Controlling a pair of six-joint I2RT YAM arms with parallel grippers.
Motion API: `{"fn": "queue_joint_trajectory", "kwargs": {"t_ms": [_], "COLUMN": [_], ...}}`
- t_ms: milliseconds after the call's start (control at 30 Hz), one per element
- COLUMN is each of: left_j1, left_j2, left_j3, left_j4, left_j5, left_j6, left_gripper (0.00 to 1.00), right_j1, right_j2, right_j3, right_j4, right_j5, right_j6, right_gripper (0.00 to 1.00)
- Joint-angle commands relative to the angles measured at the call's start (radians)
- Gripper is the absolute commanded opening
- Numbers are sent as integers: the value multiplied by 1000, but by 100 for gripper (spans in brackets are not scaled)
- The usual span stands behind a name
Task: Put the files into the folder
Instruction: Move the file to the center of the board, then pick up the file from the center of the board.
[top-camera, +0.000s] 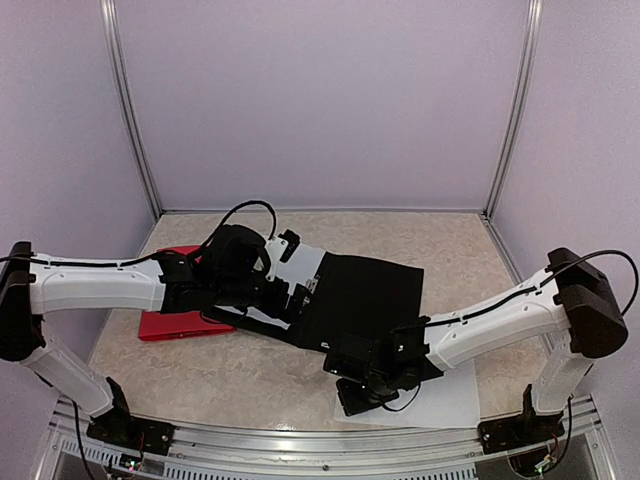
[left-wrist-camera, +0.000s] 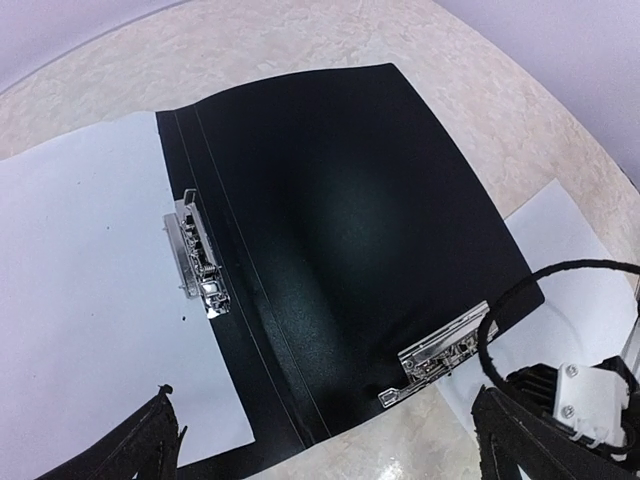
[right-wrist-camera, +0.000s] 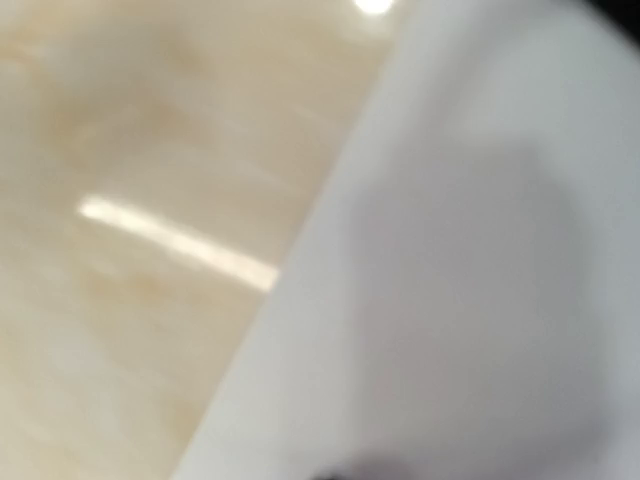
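Sheet (top-camera: 455, 402) beneath right end effector (top-camera: 362, 396)

No readable text — no labels, no numbers.

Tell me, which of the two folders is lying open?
The black folder, spread flat with its metal clips showing. The red folder beside it, partly under the left arm, looks shut.
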Motion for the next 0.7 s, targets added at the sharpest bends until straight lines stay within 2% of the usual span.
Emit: {"fn": "queue_joint_trajectory", "kwargs": {"t_ms": [0,233,367,400,533,667], "left_j1": [-10,-23,-25,-26,-32,-36], "left_j2": [-59,-140,-213,-233,-295,-314], "left_j3": [-25,-105,-174,-188,-223,-234], "left_j4": [-83,-222,-231,-229,-236,-231], "left_j5": [-60,-104,-109,-109,-89,-15], "left_j6": [-67,-233,-320,-336,-368,-387], "left_gripper": [99,99,99,99,99,99], "right_j1": [11,11,11,11,10,4], "right_j2": [123,175,114,81,-66,-166], "right_j3": [48,94,79,70,25,-24], "right_j4": [21,166,175,166,84,-47], "right_j5": [-50,-95,-56,-22,113,199], "right_j6": [-102,-208,-247,-248,-201,-99], "right_gripper": [0,0,0,5,39,60]}}
